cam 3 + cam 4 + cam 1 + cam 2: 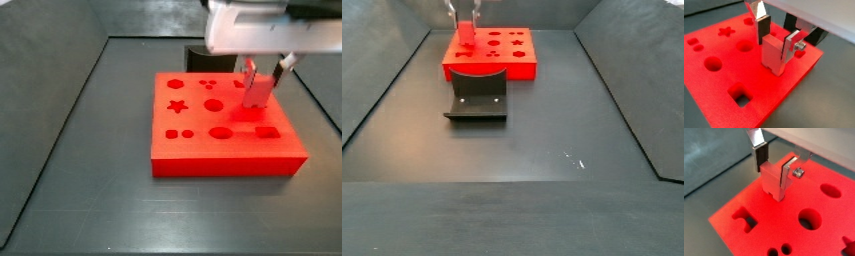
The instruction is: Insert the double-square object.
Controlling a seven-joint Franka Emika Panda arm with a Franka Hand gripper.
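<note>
My gripper (775, 50) is shut on the double-square object (773, 60), a slim red peg held upright between the silver fingers (791, 46). The peg's notched lower end hangs just over the top of the wide red block (724, 82), near one of its edges. Both show the same way in the other wrist view: gripper (774, 177), peg (773, 187), block (761, 210). In a side view the gripper (263, 78) holds the peg (257, 92) above the block's (221, 152) far right part. In the other side view the peg (464, 36) stands over the block (489, 68).
The block's top has shape-cut holes: a square one (741, 95), round ones (712, 63), a star (726, 31). The dark fixture (477, 100) stands against the block's side. Dark walls ring the grey floor (543, 150).
</note>
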